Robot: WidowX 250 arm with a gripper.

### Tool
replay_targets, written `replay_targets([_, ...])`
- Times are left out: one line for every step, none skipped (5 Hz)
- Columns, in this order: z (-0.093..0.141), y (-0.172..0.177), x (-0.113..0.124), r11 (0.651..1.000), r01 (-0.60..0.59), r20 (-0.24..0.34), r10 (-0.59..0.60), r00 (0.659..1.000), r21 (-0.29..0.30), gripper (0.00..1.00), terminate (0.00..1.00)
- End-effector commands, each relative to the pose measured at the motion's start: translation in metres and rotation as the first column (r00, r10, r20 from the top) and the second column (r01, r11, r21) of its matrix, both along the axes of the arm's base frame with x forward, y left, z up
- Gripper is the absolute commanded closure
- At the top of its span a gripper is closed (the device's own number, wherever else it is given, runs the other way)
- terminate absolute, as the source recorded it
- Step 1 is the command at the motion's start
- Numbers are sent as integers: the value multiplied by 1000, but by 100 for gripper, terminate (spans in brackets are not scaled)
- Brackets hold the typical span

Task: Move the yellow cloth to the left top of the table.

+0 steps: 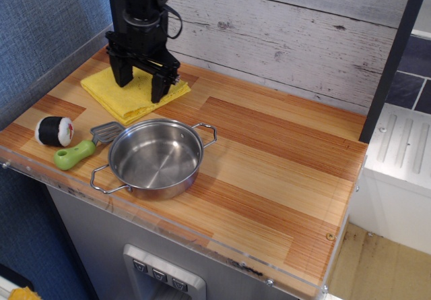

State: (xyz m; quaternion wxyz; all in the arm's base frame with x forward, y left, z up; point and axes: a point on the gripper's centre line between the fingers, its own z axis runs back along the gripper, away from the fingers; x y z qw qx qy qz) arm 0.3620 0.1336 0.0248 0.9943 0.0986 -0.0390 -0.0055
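One yellow cloth (128,92) flat at bench (283,158) back-left | gripper (141,87) over it, jaws spread wide, holding nothing | steel pan (156,158) just in front

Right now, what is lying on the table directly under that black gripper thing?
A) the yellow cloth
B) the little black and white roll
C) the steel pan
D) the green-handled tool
A: the open gripper stands over the yellow cloth at the back left of the table, while the steel pan sits nearer the front edge.
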Motion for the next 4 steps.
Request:
replay_targets([89, -14, -10, 992, -28, 174, 6, 985, 123, 0, 0])
replay_targets([114, -32, -17, 987, -36, 227, 0, 974, 155, 0, 0])
replay_targets([114, -32, -17, 987, -36, 227, 0, 974, 155, 0, 0])
replay_targets([114, -32, -17, 987, -36, 227, 0, 974, 155, 0, 0])
